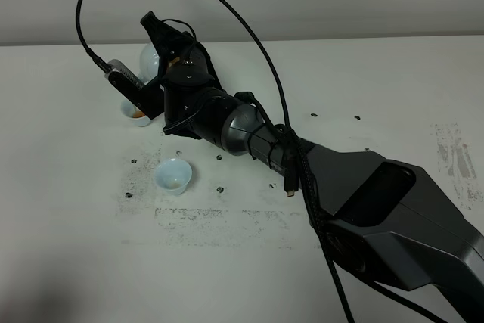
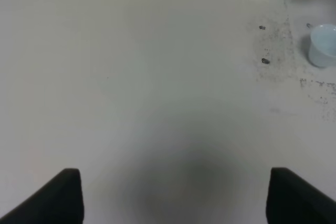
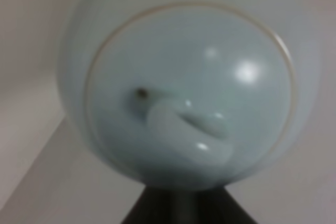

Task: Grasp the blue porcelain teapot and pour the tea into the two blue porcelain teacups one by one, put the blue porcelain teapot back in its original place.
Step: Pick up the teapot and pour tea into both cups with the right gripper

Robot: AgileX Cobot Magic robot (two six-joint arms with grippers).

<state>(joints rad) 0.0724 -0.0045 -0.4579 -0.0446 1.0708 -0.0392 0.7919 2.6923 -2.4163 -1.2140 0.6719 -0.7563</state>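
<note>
Right gripper (image 1: pixel 165 49): my jaws are clamping fully closed on the pale blue-white glossy round porcelain teapot (image 3: pixel 210 51). The contact point itself is sitting below the edge of the wrist view, so I am judging it to be the small loop handle. The teapot is hanging above the white table (image 1: pixel 378 73), at the far left of the work area, close over the farther small pale blue-white handleless porcelain cup (image 1: pixel 136 119). I cannot tell its exact tilt.

Left gripper (image 2: pixel 174 172): the jaws are standing wide apart, holding nothing, hovering over bare table well away from both cups.

Contents: reddish-brown tea (image 1: pixel 138 113) is showing in the farther cup. The nearer matching cup (image 1: pixel 173 176) is showing only a faint tan trace at its bottom, so I am judging that its pour is not complete.

Hazards I am noting:
- The domed lid is resting loose as far as I can tell. A steep tip could drop it onto a cup.
- A narrow grip on a glazed handle could let the pot swing and send the stream onto the table.
- My wrist housing is sitting very near the farther cup. A careless sideways move toward the nearer cup could knock it over.
- Setting down off-level could tip the pot.
</note>
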